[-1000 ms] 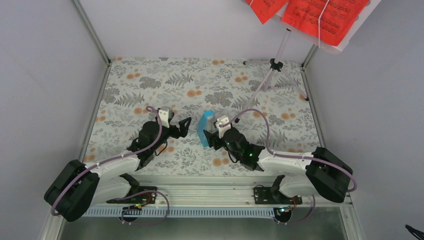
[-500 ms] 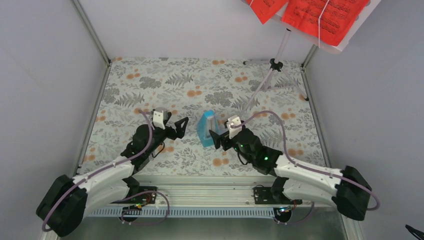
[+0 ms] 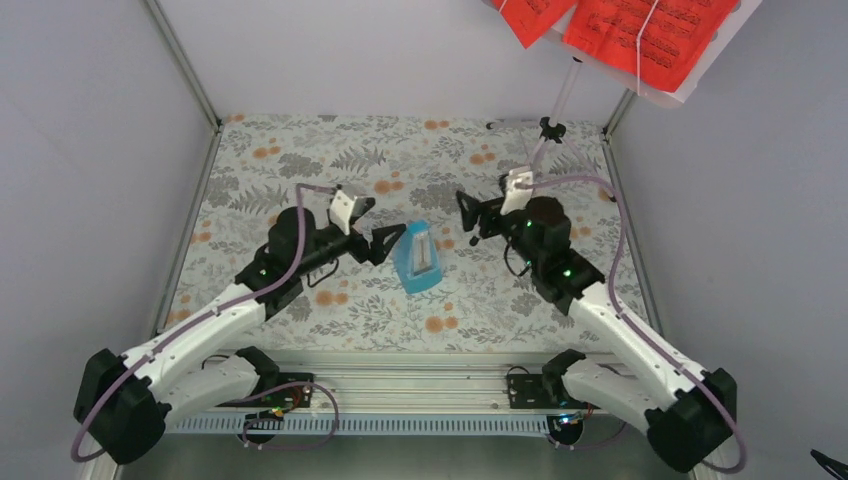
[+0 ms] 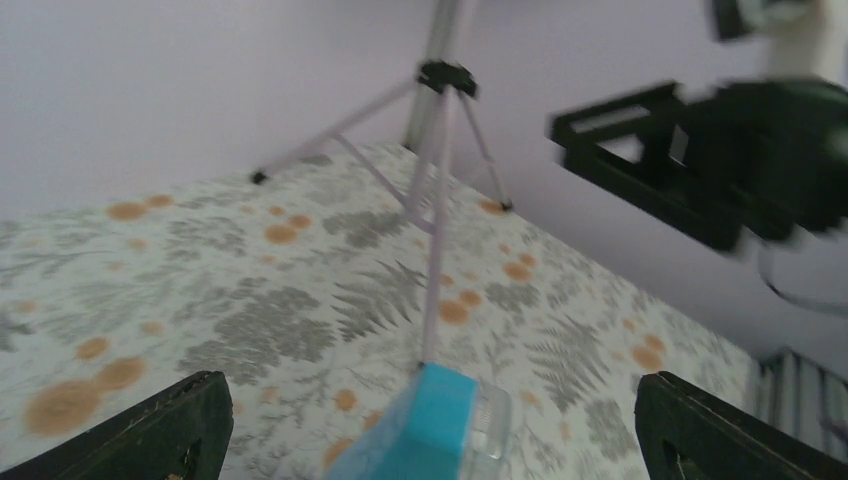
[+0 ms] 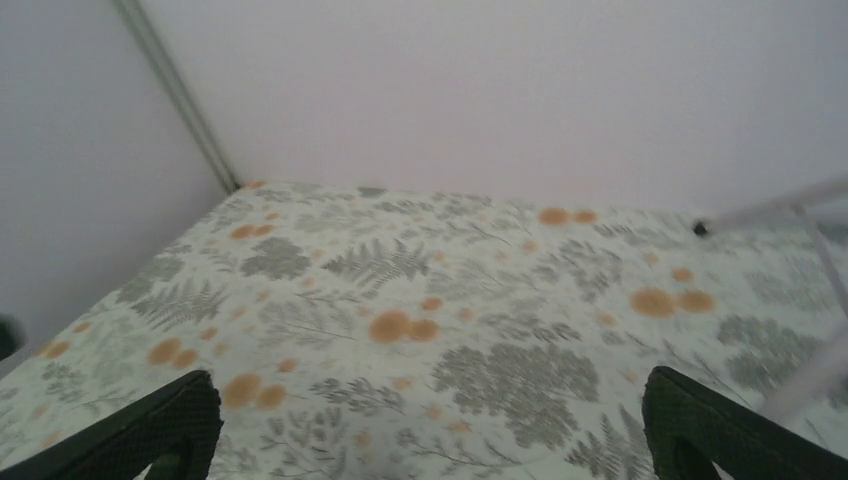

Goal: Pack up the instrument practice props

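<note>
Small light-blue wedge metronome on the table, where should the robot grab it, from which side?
The small light-blue wedge-shaped metronome stands upright and narrows upward, so probably grip low on its body, jaws across the blue side walls rather than the sloping white face. Come in low from the left arm's side: the open left gripper faces it there, the wedge centred in its wrist view.

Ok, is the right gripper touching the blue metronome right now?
Apart. The top view shows bare floral table between the open right gripper and the metronome; the right wrist view shows only table between its fingers.
</note>
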{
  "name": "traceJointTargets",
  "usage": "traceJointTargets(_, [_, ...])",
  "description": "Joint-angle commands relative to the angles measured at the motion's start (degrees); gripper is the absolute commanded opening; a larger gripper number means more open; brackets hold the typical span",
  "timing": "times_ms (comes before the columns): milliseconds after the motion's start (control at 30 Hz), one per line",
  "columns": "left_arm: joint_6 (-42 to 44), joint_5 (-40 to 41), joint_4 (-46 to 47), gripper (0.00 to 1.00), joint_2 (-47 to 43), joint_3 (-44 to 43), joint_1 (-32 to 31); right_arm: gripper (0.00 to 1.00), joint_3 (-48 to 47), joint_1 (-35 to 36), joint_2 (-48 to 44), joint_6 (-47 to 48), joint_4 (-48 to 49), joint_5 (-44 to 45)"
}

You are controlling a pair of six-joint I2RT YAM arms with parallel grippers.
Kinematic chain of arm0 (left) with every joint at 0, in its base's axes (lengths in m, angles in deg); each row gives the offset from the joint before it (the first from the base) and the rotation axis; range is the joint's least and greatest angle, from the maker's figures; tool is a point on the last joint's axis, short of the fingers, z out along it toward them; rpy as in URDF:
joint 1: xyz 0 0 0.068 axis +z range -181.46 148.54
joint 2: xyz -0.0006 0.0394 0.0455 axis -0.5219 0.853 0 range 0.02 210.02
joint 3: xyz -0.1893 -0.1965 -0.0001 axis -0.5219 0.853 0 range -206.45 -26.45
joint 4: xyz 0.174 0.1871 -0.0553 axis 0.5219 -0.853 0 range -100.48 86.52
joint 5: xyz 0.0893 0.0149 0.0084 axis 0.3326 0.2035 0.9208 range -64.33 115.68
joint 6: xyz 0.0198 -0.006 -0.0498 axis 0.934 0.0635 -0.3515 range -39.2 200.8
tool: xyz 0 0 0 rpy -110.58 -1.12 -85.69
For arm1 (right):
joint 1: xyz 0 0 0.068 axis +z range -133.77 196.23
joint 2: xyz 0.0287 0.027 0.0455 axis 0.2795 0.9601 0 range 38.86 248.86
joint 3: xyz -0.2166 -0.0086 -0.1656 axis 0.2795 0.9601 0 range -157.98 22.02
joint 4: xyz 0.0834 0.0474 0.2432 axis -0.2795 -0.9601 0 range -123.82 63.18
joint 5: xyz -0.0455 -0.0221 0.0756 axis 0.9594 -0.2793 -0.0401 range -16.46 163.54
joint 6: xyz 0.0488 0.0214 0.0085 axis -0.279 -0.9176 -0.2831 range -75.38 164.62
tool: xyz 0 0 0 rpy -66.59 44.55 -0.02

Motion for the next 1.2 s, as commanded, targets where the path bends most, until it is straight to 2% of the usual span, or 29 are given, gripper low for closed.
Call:
traceJointTargets(0, [10.32,-12.36,-4.88,1.00,5.92,-4.04,-0.78,1.00,3.14,-15.19,2.01,-7.93,0.18,-20.32])
traceJointTargets(100, [14.01,-15.17,-6.74,1.00,11.25,-6.86,-1.94,1.00,8.22,-25.49,1.52,-12.09,6.38,-31.03])
traceJointTargets(167, [15.98,-14.36,-6.64,1.00,13.85,-7.81,-2.73,1.00,10.69,-29.15,1.08,-13.16,9.65,-35.45])
traceJointTargets(600, [20.52,-14.83,-4.39,0.99,23.19,-12.43,-3.04,0.99,16.57,-32.73,-0.23,-11.73,13.84,-39.88])
traceJointTargets(667, [21.30,-14.80,-5.14,0.92,24.03,-13.45,-3.04,1.00,16.63,-32.71,-0.10,-11.76,14.17,-40.22])
traceJointTargets(733, [21.73,-14.54,-5.45,0.78,24.85,-13.76,-3.04,0.99,16.63,-32.75,0.07,-11.84,14.36,-40.30])
traceJointTargets(800, [21.72,-14.41,-5.12,0.69,25.21,-13.45,-3.04,1.00,16.75,-32.78,0.12,-11.96,14.59,-40.42])
traceJointTargets(1000, [21.48,-13.83,-4.31,0.52,25.34,-13.05,-3.12,1.00,16.90,-32.87,-0.11,-11.93,14.81,-40.54])
traceJointTargets(1167, [21.71,-13.29,-4.45,0.43,25.58,-12.97,-3.12,1.00,17.17,-32.83,-0.57,-11.86,14.63,-40.24])
